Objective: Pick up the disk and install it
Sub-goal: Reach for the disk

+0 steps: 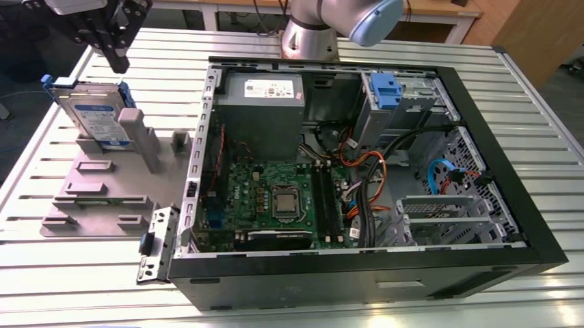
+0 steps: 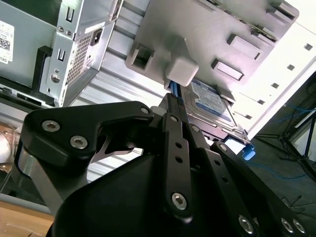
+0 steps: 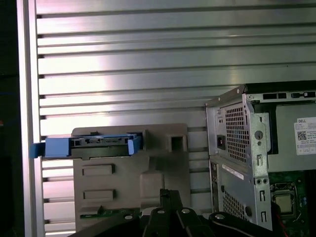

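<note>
The gripper, jaws closed on nothing, hangs above the disk (white-and-blue label), which stands on edge in a grey holder stand on the slatted metal table, beside an open computer case.

Open air above the disk, stand post beside

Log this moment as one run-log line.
gripper: above disk, apart | disk: upright in grey holder stand, not picked | computer case: open, beside stand
</note>
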Robot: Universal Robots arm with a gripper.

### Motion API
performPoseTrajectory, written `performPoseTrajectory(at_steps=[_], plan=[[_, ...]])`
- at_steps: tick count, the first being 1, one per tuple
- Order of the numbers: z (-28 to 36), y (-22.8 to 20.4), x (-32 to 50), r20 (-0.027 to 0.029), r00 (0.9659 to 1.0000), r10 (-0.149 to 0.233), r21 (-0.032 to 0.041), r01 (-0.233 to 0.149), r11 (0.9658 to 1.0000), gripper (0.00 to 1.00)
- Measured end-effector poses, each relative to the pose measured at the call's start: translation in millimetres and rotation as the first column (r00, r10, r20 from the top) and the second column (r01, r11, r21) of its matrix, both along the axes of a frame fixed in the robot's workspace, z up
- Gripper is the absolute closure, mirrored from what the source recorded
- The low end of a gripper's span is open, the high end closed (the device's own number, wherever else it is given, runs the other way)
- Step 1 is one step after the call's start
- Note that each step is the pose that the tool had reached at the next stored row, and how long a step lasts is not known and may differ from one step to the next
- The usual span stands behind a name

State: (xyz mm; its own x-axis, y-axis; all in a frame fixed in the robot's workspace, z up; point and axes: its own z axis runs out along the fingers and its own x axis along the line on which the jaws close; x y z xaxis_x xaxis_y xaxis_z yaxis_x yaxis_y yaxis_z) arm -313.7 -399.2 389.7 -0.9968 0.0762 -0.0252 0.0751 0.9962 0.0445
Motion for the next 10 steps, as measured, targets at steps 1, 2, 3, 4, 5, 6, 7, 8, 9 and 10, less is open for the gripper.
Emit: performPoseTrajectory(at_steps=[1, 2, 3, 4, 5, 6, 7, 8, 9, 10], plan=[[-0.1, 0.0, -1.8, 0.0002, 1.0000, 0.000, 0.0001, 0.000, 1.0000, 0.89], [-0.1, 0.0, -3.5, 0.0004, 1.0000, 0.000, 0.0001, 0.000, 1.0000, 0.89], [0.0, 0.0, -5.2, 0.0005, 1.0000, 0.000, 0.0000, 0.000, 1.0000, 0.89], [0.0, 0.0, -6.9, 0.0007, 1.0000, 0.000, 0.0000, 0.000, 1.0000, 0.89], [0.0, 0.0, -8.7, 0.0008, 1.0000, 0.000, -0.0001, 0.000, 1.0000, 0.89], [-0.1, 0.0, -10.3, 0.0010, 1.0000, 0.000, 0.0001, 0.000, 1.0000, 0.89], [-0.1, 0.0, -12.0, 0.0012, 1.0000, 0.000, 0.0000, 0.000, 1.0000, 0.89], [-0.1, 0.0, -13.4, 0.0013, 1.0000, 0.000, 0.0000, 0.000, 1.0000, 0.89], [0.0, 0.0, -14.3, 0.0013, 1.0000, 0.000, -0.0001, 0.000, 1.0000, 0.89], [-0.1, 0.0, -14.5, 0.0014, 1.0000, 0.000, 0.0000, 0.000, 1.0000, 0.89]])
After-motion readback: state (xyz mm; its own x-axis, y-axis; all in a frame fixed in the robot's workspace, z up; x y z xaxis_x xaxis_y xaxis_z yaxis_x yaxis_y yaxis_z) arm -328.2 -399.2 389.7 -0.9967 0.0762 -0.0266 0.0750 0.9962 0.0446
